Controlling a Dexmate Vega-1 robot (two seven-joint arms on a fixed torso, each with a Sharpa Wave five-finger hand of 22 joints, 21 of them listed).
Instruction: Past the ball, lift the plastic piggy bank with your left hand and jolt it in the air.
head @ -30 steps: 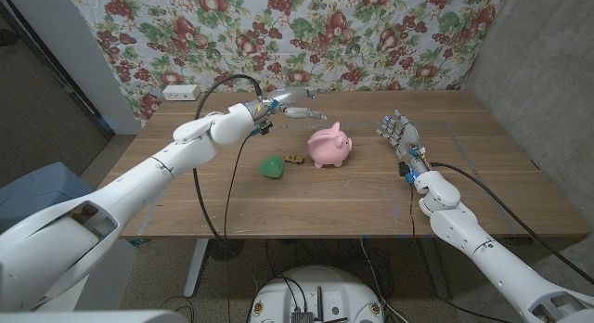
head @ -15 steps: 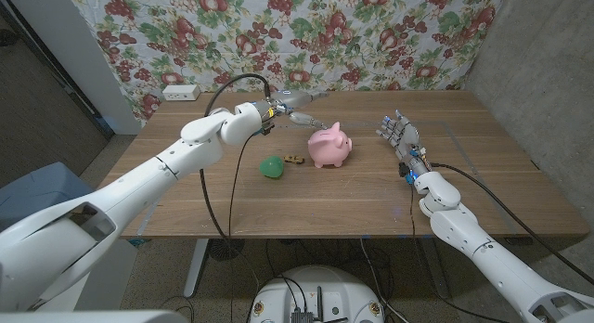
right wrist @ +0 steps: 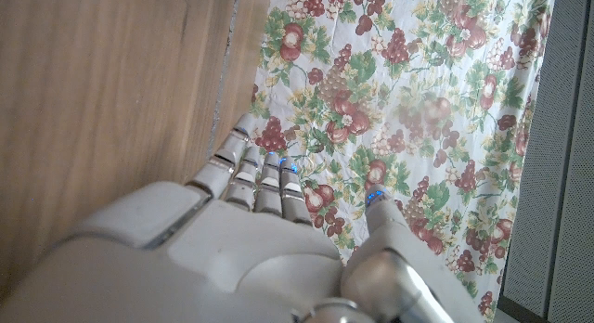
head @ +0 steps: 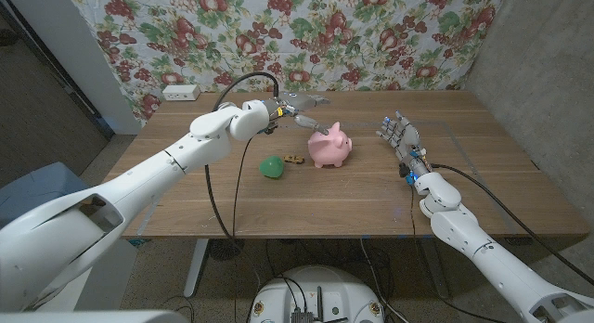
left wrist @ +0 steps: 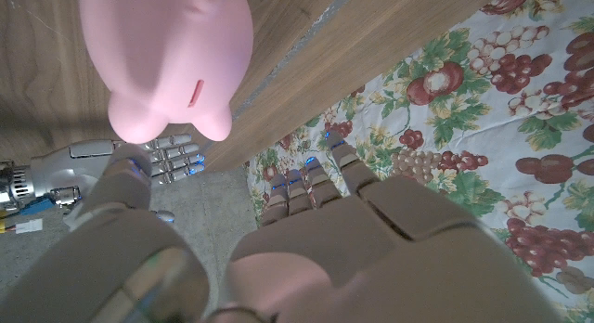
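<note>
Floral cloth (head: 306,35) backs the bench (head: 306,188). Left hand (head: 299,108), fingers spread and released, hovers just above the pig (head: 329,147); ball (head: 271,166) nearer. Right hand (head: 399,135) released, fingers apart.

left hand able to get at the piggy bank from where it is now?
Probably yes. The left hand hangs open just behind and above the piggy bank, nothing between them; the green ball sits off to the side.

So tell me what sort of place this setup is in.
Probably an improvised lab or workshop corner: a wooden table against a bare concrete wall, a fruit-print cloth hung as a backdrop, and cables trailing across the tabletop.
</note>
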